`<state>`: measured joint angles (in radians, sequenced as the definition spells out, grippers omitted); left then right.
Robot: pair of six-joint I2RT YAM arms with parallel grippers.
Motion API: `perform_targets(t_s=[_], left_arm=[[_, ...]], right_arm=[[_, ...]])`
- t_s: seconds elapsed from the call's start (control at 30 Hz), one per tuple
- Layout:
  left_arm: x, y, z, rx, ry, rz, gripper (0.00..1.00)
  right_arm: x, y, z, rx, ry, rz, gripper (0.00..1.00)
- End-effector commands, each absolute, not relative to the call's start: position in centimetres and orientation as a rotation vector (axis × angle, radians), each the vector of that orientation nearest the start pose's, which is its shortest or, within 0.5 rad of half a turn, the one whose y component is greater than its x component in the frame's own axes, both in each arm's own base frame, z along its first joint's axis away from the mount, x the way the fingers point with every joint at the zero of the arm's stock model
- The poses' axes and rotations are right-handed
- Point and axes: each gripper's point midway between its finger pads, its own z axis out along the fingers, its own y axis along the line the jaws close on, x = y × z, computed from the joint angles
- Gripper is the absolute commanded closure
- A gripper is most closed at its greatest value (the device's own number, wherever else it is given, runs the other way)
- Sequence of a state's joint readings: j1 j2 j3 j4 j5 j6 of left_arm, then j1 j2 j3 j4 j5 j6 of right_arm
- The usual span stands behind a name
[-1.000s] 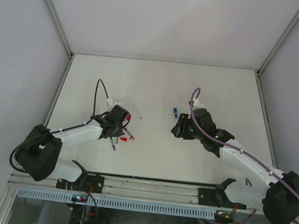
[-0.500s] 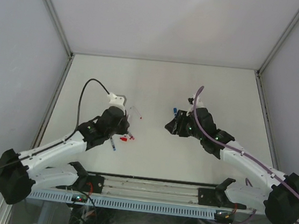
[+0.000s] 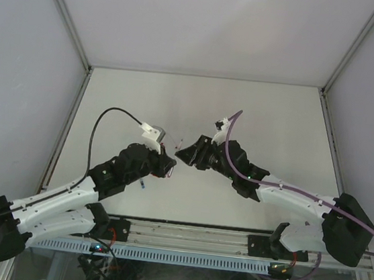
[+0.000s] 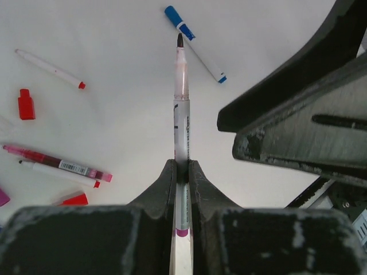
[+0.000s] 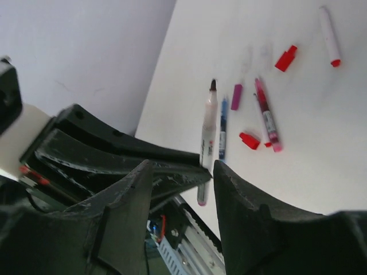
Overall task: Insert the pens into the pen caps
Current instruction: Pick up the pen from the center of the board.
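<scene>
My left gripper (image 4: 182, 167) is shut on a white pen (image 4: 181, 97) with a magenta rear end and a bare dark tip pointing away from me. It holds the pen above the table (image 3: 277, 116). My right gripper (image 5: 184, 172) is open and empty, facing the left gripper (image 3: 166, 163) at close range in the top view (image 3: 182, 154). The held pen (image 5: 207, 134) shows in the right wrist view, just beyond my open jaws. On the table lie a magenta cap (image 5: 236, 96), two red caps (image 5: 285, 58) (image 5: 249, 140), a magenta pen (image 5: 267, 120) and a blue pen (image 5: 222, 129).
A capped blue pen (image 4: 195, 43) lies beyond the held pen's tip. A white pen with a red end (image 4: 50, 69) and a red cap (image 4: 26, 105) lie to the left. White walls enclose the table on three sides.
My left gripper has risen off the pile of pens and swung right with the pen. My right gripper has moved left from the blue pen until both grippers face each other at the table's middle.
</scene>
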<state>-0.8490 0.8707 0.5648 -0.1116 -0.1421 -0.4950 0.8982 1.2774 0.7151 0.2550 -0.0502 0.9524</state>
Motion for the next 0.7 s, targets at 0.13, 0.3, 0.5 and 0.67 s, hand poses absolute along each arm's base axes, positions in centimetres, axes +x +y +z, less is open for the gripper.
perform_targets(t_s=[0.13,0.3,0.5,0.67], left_arm=[[20.5,-24.3,18.8,0.334,1.915,-0.822,1.0],[20.3,-24.4,18.9,0.345,1.908,-0.827,1.0],[20.3,-24.5,18.8,0.356,1.912,-0.831,0.99],[20.4,-24.3,18.5,0.346,1.916,-0.819,0.79]], right_arm=[[24.0,36.0,21.8,0.114,1.992,1.363,0.58],[23.8,36.8,21.2,0.096,2.025,1.386,0.59],[23.3,38.0,21.8,0.039,2.006,1.443,0.73],[23.0,38.2,22.1,0.005,1.991,1.461,0.94]])
